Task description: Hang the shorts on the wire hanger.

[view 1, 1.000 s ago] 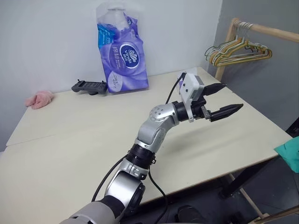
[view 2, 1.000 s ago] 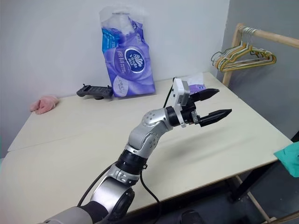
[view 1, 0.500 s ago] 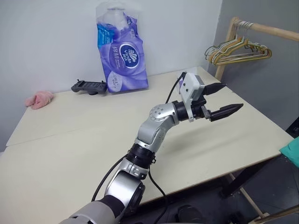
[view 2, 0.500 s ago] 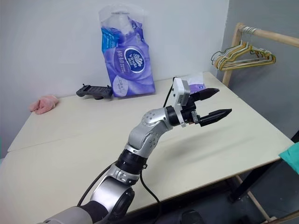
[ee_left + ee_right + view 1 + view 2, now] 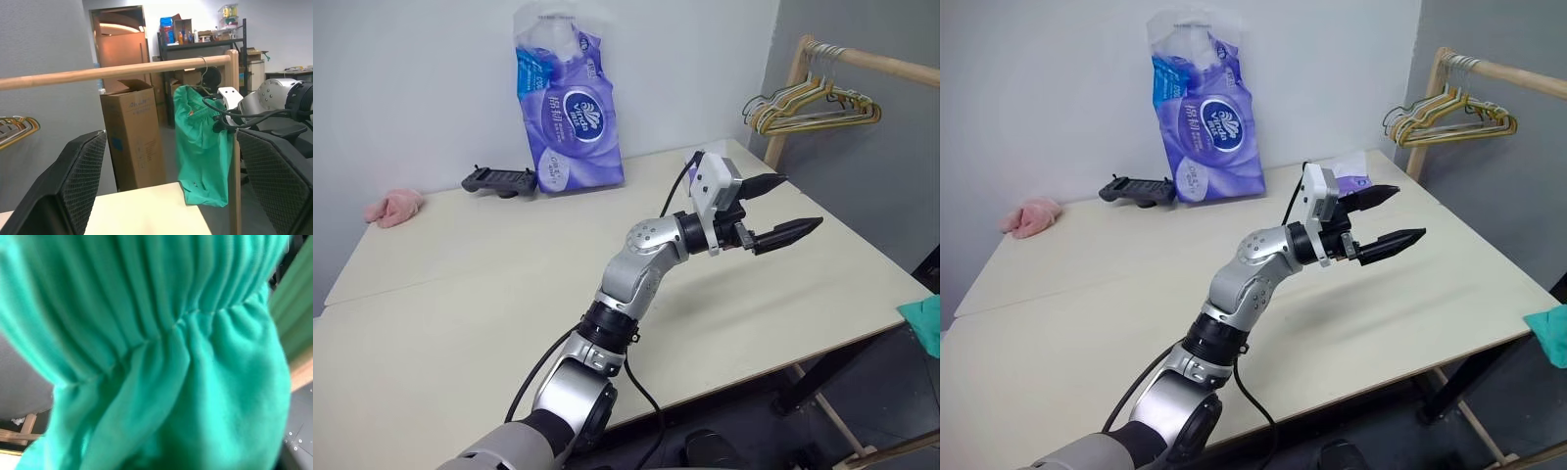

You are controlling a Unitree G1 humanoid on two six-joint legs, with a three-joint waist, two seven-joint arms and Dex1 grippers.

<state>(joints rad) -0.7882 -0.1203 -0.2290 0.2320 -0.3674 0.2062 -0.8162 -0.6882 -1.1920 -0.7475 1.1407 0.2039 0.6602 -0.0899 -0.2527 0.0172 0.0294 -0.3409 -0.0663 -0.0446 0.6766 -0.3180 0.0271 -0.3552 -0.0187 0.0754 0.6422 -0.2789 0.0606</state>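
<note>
The teal-green shorts [image 5: 203, 152] hang lengthwise under the wooden rail [image 5: 122, 72], gathered waistband uppermost. A thin wire hook of the wire hanger [image 5: 204, 68] rises from them to the rail. My right arm [image 5: 274, 98] reaches in against the shorts' side, with its gripper hidden by the fabric. The right wrist view looks straight onto the gathered waistband [image 5: 161, 333]. In the eye views a corner of the shorts [image 5: 928, 321] shows at the right edge. My left gripper [image 5: 801, 202] is held open above the table, pointing toward the rail, with nothing in it.
A bunch of wire hangers [image 5: 813, 106] hangs on the rail [image 5: 871, 61] at the back right. On the cream table [image 5: 460, 294] stand a purple tissue pack [image 5: 568, 108], a black controller [image 5: 499, 181] and a pink fluffy cloth [image 5: 394, 208]. A cardboard box [image 5: 134, 137] stands beyond the rail.
The teal patch at the right edge of the eye views has shrunk a little toward the edge. The bunch of hangers has swayed slightly. My left arm has stayed still.
</note>
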